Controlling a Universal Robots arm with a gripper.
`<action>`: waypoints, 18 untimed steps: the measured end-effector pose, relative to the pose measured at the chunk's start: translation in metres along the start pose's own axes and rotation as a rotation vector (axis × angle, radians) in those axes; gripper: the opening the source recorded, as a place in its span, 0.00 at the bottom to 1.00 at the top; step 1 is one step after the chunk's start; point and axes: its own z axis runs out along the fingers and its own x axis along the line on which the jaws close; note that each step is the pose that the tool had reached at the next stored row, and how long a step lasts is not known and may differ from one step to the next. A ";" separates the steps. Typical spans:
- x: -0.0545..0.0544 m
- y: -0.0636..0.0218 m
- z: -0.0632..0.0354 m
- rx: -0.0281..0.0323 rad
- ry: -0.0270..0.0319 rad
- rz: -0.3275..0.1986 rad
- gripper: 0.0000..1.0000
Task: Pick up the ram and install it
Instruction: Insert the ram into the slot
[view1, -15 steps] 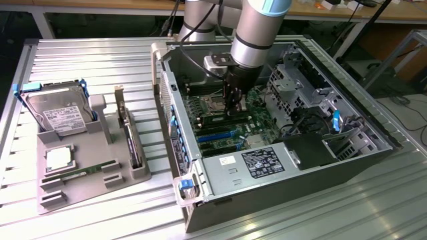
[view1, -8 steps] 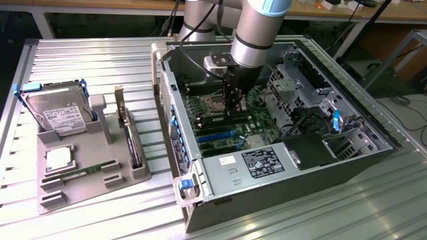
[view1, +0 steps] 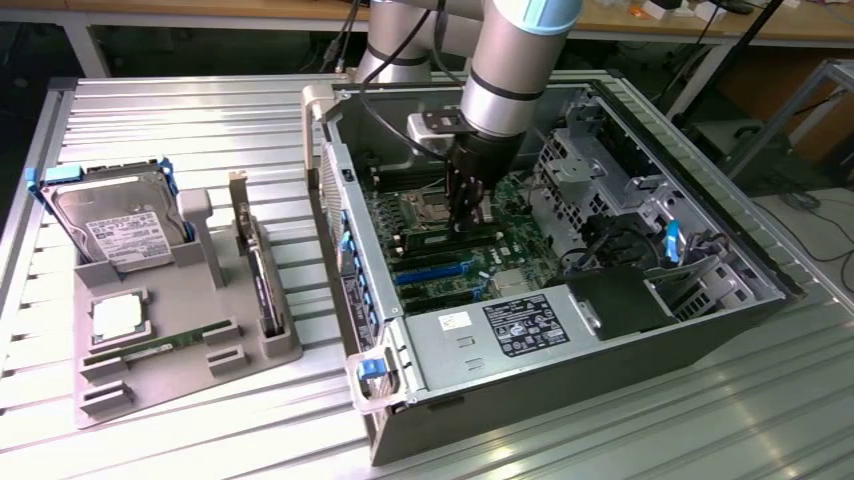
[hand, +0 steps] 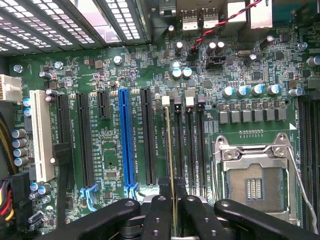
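I am holding the ram (hand: 171, 150) edge-on in my closed gripper (hand: 172, 200), keeping it square over its motherboard slot (hand: 167, 145).

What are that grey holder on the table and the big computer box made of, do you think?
The grey holder looks like matte plastic, possibly printed: uniform dull grey, chunky moulded slots. The computer case looks like sheet metal: thin folded walls, punched holes, a dull silvery sheen.
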 end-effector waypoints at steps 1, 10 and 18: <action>0.000 0.0000 0.0000 -0.0001 -0.0001 0.001 0.14; 0.000 -0.0002 0.0049 0.0000 0.0016 0.002 0.14; 0.000 -0.0002 0.0049 0.0000 0.0021 0.002 0.21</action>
